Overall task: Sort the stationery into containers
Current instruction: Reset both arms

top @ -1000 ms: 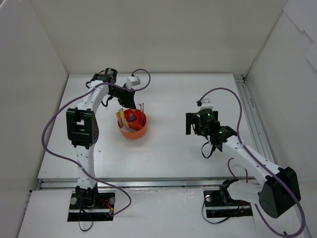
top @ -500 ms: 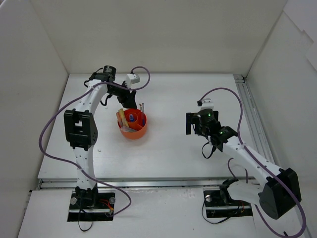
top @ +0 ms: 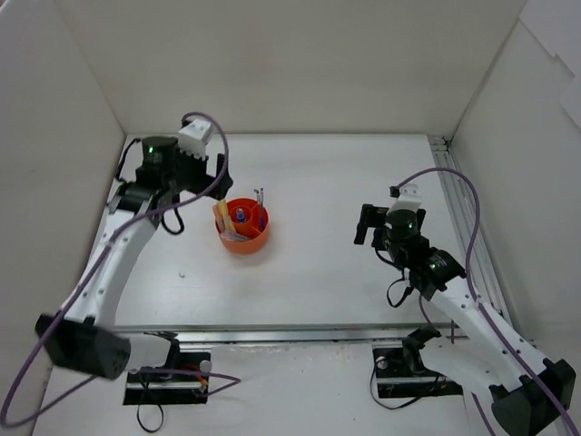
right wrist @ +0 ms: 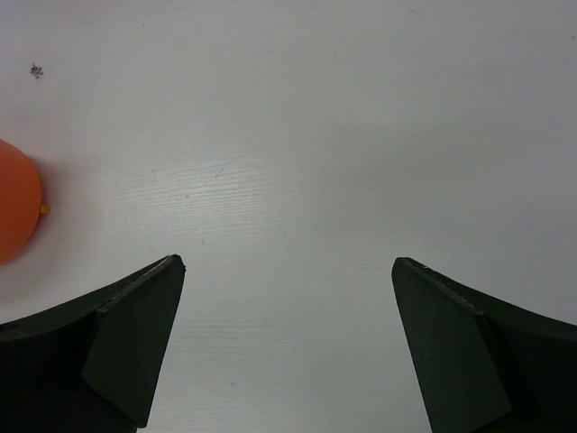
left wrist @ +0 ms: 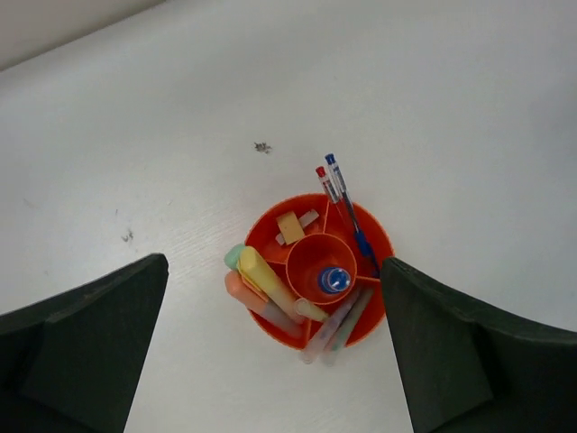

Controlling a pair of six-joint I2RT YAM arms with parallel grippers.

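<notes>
The orange-red bowl (left wrist: 260, 227) stands on the white table, also seen in the top view (top: 243, 240). Its compartments hold the stationery: a red pen (left wrist: 325, 181) and a blue pen (left wrist: 348, 206), beige erasers (left wrist: 290, 227), yellow (left wrist: 267, 281), orange (left wrist: 253, 303) and green (left wrist: 234, 257) markers, grey pens (left wrist: 335, 328). A blue-white marker (left wrist: 334, 280) stands in the centre cup. My left gripper (left wrist: 275, 260) hangs open and empty above the bowl, up and left of it in the top view (top: 214, 182). My right gripper (right wrist: 288, 260) is open and empty over bare table.
White walls enclose the table on the left, back and right. A metal rail (top: 463, 218) runs along the right side. The bowl's edge (right wrist: 16, 212) shows at the far left of the right wrist view. Small dark specks (left wrist: 261, 147) mark the table.
My left gripper has opened and pulled up and back to the left, away from the bowl, with the whole left arm swinging left. The right arm has shifted slightly right.
</notes>
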